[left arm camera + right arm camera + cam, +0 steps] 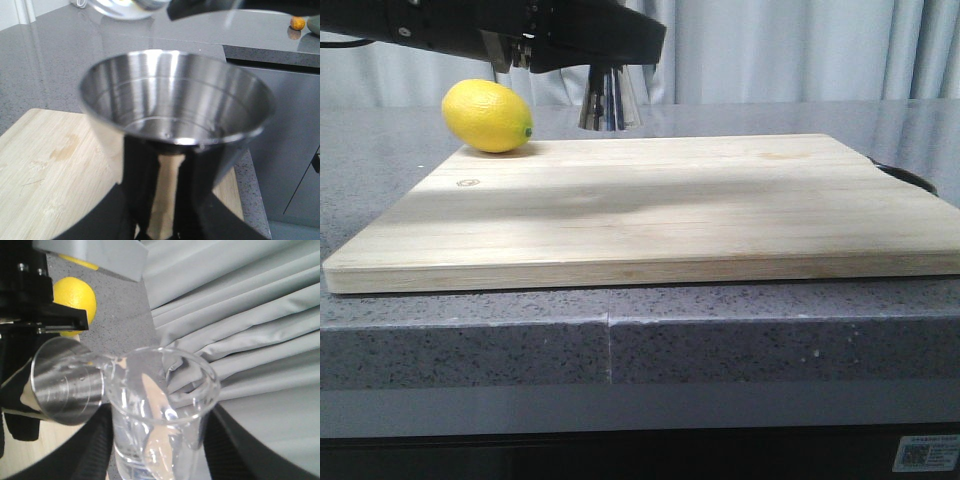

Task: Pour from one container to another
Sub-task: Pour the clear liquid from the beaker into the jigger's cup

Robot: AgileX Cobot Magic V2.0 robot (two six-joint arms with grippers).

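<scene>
The grey speckled worktop (740, 330) carried a pale wooden cutting board (660, 215), with grey curtains (240, 305) hanging behind. A yellow lemon (487, 116) rested at the board's far left corner. Above the far edge of the board, just beside the lemon, the steel jigger (175, 115) was held up off the wood by the left tool (162, 220), whose dark fingers (107, 217) were closed against its lower cone; a little clear liquid lay in its upper cup. The right tool (157, 450) clamped the glass beaker (162, 405) between its black fingers (82, 455), tipped so that its pouring lip sat over the jigger's rim. Clear liquid remained in the beaker.
</scene>
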